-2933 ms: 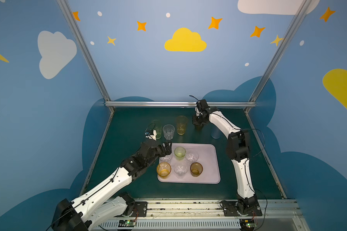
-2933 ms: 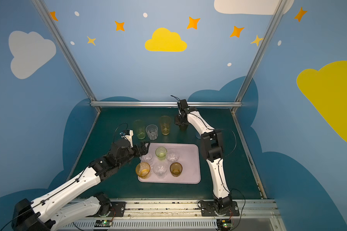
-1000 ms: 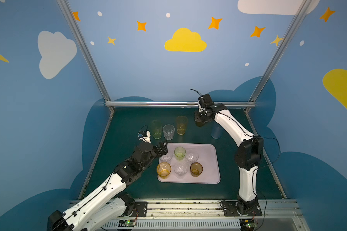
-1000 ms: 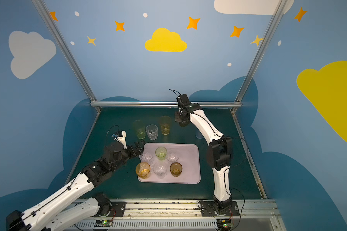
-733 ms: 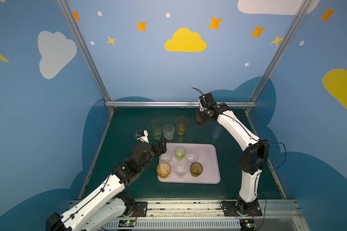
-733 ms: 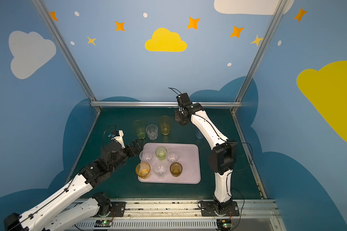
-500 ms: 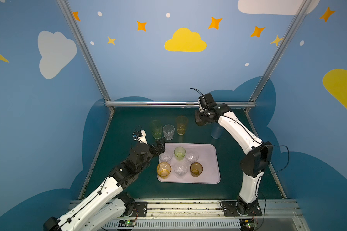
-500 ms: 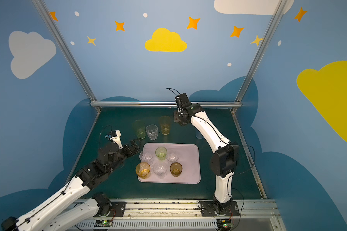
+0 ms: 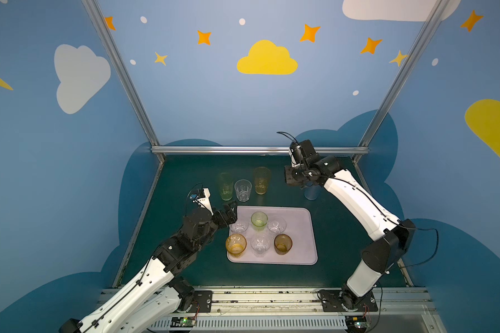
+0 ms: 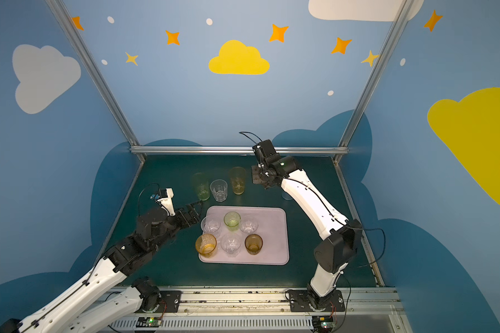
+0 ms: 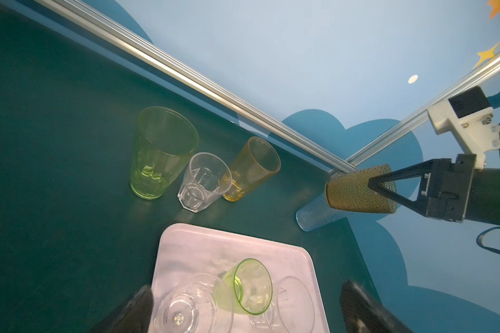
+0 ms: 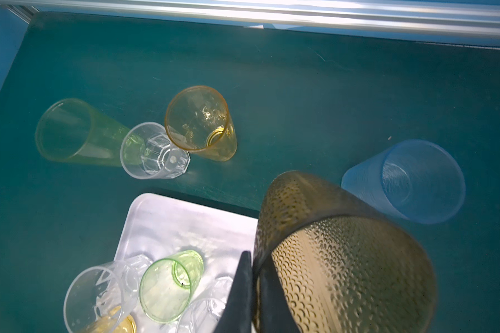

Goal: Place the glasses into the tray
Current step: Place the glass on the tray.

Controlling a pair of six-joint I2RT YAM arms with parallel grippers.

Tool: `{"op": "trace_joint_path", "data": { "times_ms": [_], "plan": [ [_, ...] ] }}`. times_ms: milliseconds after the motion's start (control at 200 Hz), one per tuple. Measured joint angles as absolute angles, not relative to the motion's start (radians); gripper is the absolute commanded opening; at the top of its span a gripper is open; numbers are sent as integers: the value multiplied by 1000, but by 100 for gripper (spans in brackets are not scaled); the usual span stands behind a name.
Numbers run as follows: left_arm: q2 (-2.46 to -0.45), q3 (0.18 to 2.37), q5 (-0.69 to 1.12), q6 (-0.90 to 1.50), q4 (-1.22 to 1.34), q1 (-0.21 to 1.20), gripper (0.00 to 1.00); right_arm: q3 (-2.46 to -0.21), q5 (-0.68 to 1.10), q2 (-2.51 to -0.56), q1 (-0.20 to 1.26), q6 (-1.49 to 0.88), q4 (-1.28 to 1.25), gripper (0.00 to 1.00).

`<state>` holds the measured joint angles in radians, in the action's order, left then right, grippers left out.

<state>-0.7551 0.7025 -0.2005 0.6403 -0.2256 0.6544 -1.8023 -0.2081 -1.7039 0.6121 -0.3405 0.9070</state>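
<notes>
The pale pink tray [image 9: 300, 230] [image 10: 274, 230] lies mid-table and holds several glasses: three clear ones, a small green one [image 9: 259, 220], an amber one [image 9: 236, 244] and a brown one [image 9: 283, 243]. My right gripper [image 9: 293, 180] [image 12: 251, 288] hangs above the back right of the table, shut on the rim of a tall brown dimpled glass [image 12: 344, 259] [image 11: 358, 190]. My left gripper [image 9: 228, 212] [image 11: 243, 308] is open at the tray's back left corner, holding nothing.
Behind the tray stand a tall green glass [image 9: 225, 186], a clear faceted glass [image 9: 243, 190] and a tall amber glass [image 9: 261, 180]. A pale blue glass [image 9: 311, 193] [image 12: 407, 181] stands at the back right, under the right arm. Metal rails edge the table.
My right gripper has lifted the brown dimpled glass off the table at the back. My left arm has drawn back leftward from the clear glass in the tray.
</notes>
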Motion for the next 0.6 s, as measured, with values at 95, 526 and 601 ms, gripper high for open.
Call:
{"op": "trace_joint_path", "data": {
  "times_ms": [95,526,601],
  "plan": [
    [-770,702,-171,630,-222,654,100,-1755,-219,-1662,619,-345,915,0],
    [-855,702,-60,625,-190,654,100,-1481,-241,-1411,632,-402,927,0],
    [-862,702,-44,625,-175,654,100,-1432,-239,-1380,633,-414,928,0]
  ]
}}
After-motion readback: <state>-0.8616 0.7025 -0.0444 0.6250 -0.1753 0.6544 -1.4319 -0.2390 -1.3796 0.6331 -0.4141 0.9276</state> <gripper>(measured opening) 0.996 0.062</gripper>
